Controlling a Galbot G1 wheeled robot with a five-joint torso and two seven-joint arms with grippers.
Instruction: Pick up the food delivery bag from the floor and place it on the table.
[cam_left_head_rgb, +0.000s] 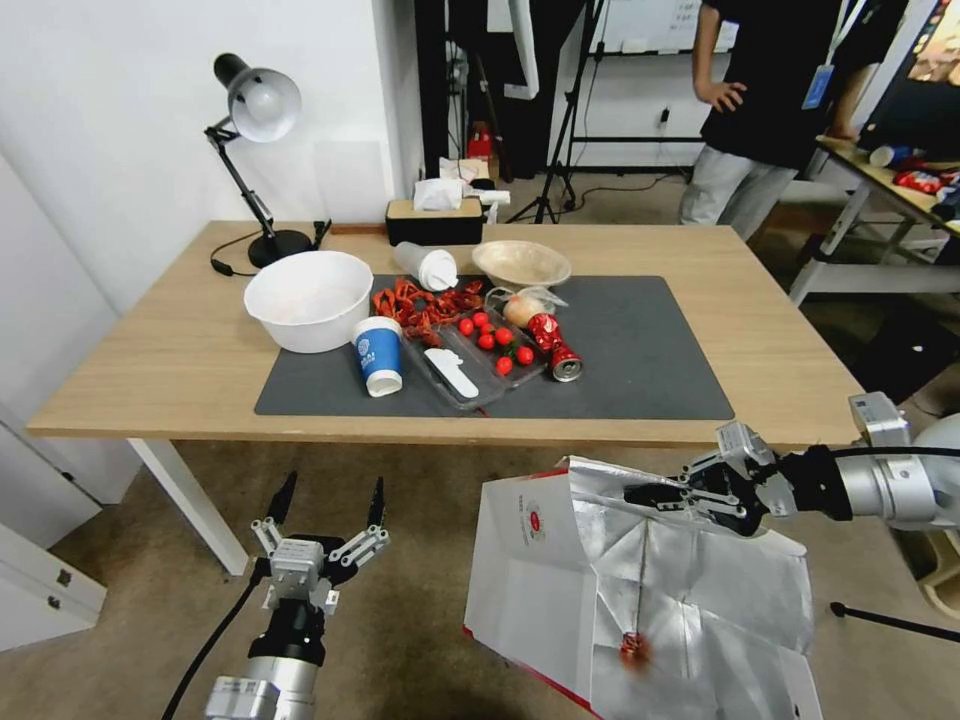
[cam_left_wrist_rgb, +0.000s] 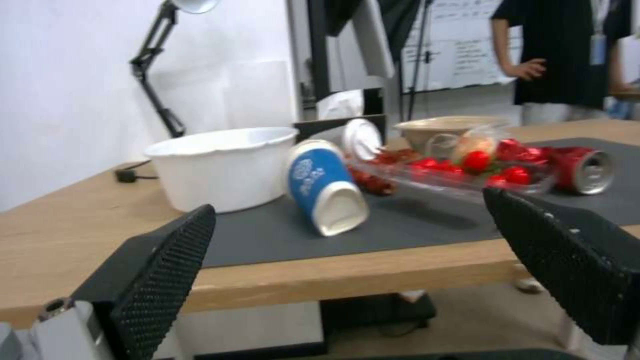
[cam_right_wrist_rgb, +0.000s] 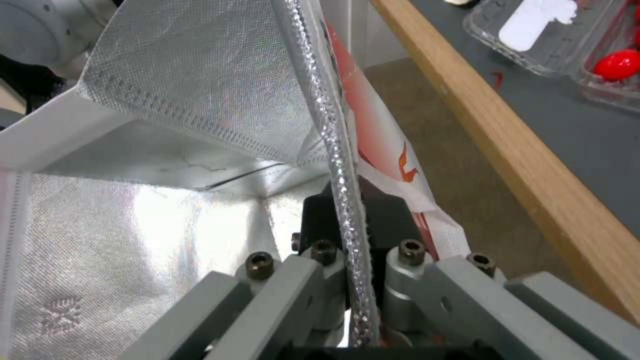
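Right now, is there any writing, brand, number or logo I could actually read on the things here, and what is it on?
No text reads clearly.
Food delivery bag, clamped at its rim by the right gripper: small round red logo, lettering too small to read.
Blue paper cup: white round emblem, wording blurred.
Red can: print unreadable.
Whiteboard behind: rows of writing, too blurred.
Left gripper: open, unmarked.

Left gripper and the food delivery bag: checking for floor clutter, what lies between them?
Bare carpet: in the head view, the open left gripper and the food delivery bag have floor between them.
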